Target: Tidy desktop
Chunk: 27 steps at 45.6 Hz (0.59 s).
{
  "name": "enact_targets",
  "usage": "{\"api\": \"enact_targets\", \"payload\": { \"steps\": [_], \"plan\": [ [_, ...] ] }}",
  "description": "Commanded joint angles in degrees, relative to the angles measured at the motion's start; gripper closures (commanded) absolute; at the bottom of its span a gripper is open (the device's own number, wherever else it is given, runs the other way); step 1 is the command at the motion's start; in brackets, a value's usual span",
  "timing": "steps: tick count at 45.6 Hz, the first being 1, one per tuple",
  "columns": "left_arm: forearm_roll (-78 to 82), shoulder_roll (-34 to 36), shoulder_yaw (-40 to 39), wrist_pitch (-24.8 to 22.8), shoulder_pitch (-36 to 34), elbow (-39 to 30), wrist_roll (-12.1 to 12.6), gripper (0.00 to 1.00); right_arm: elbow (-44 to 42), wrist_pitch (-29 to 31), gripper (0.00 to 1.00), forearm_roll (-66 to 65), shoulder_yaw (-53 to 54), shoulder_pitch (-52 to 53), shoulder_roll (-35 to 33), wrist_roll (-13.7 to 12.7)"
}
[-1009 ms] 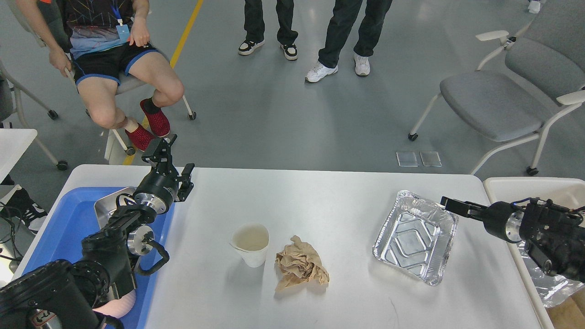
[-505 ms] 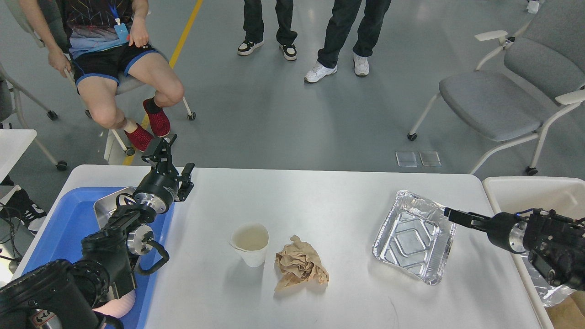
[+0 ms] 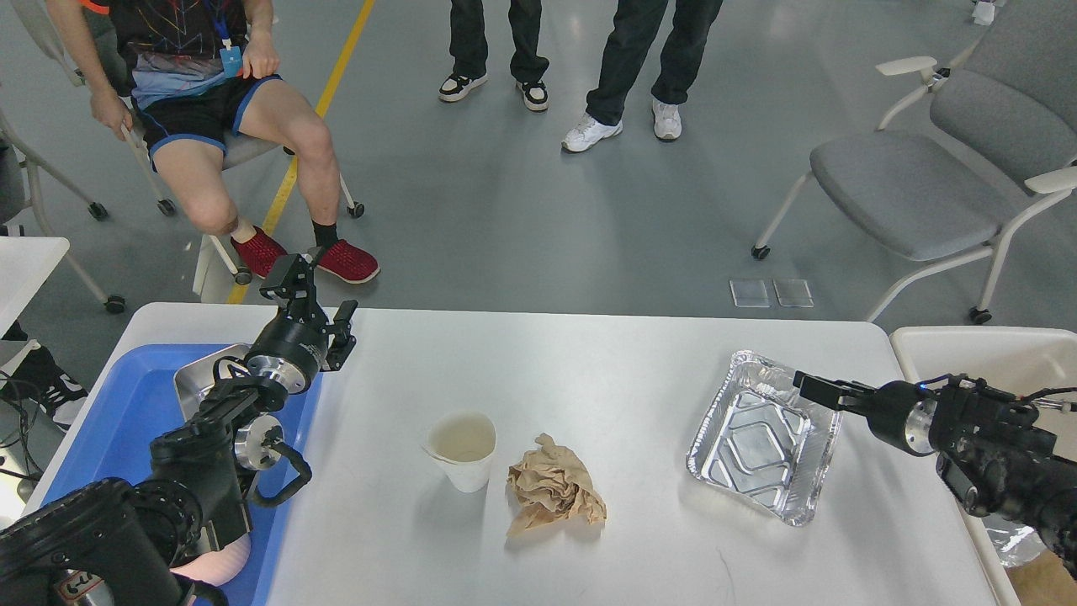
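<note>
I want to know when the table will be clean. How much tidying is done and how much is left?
Not much looks done. A paper cup, a crumpled brown napkin and a foil tray sit on the desktop. The right gripper is over the foil tray's edge, holding nothing visible. The left gripper is open over the far left of the desktop, empty. All three items remain.

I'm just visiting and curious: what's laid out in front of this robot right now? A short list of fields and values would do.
surface: white desktop
middle: paper cup, upright, beside a crumpled brown paper
right side: empty foil tray
far left: blue tray holding a metal dish
left gripper: raised over the blue tray's far corner, open, holding nothing
right gripper: at the foil tray's right rim; grip unclear
beyond the desk: one seated person, two standing
</note>
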Motion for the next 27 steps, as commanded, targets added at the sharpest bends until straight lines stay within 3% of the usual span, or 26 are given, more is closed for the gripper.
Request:
{"api": "enact_targets", "payload": {
  "steps": [1,27],
  "plan": [
    [-0.03,0.02,0.0,-0.01,0.02,-0.01,-0.01,0.03,-1.28,-2.02,0.0,0.24,-2.46,0.29,1.86,-0.07],
    [-0.03,0.1,-0.09,-0.01,0.02,-0.01,-0.09,0.03,-2.78,-4.66,0.0,0.33,-5.18,1.78,4.32,-0.07]
  ]
}}
